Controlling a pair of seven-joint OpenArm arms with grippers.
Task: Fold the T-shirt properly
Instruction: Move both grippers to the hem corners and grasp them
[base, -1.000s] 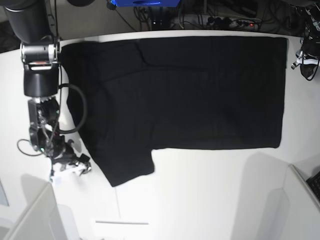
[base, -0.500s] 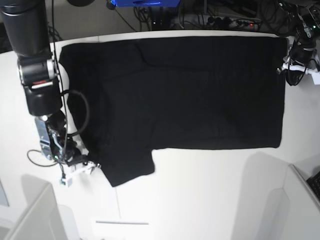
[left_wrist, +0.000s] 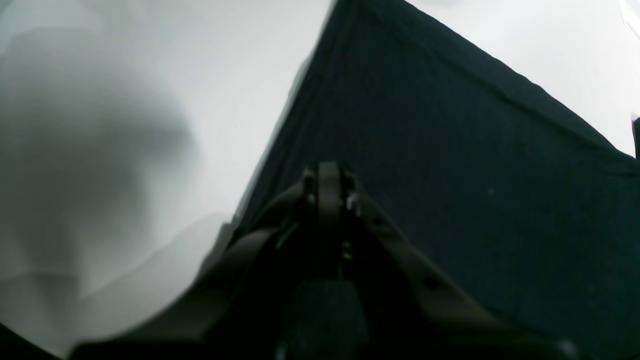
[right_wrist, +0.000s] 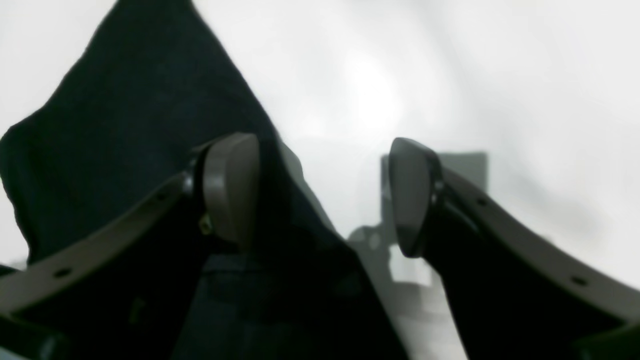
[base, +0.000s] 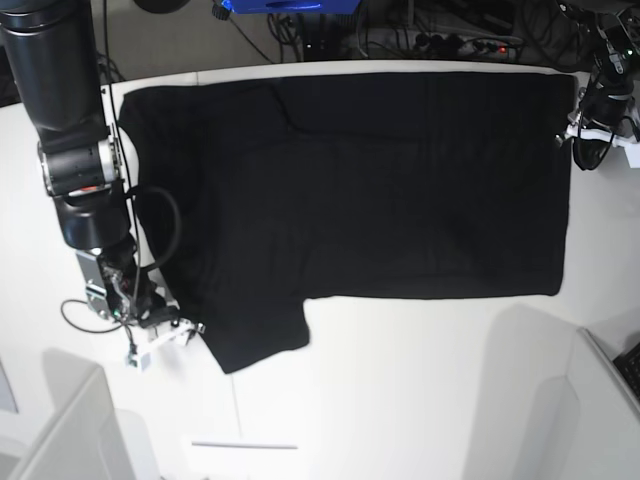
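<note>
While the T-shirt (base: 380, 190) is spread flat and plain side up across the far half of the white table (base: 420, 390), no fold is seen to have been made yet. One sleeve is seen jutting toward the near edge at the base view's left, and the straight hem lies along the right.

The right gripper (base: 165, 335) is held low at the outer edge of that sleeve. In the right wrist view its jaws are seen spread wide, one finger (right_wrist: 230, 190) over the black cloth and the other over bare table, so the sleeve edge lies between them and nothing is gripped.

The left gripper (base: 590, 125) is held high above the hem, between its corners. In the left wrist view its jaws are seen brought together over the cloth near the hem edge, but whether any fabric is pinched between them cannot be told, since dark fingers and dark cloth merge.

The cloth is judged to be light, soft and limp: it will sag and drag rather than hold a shape, and a single layer may slip from a shallow pinch. A hold is best taken on the stitched edges, at the sleeve cuff and the hem corner, where the doubled fabric gives more to bite. Both points should be lifted together so that no wrinkles are pulled in.
</note>
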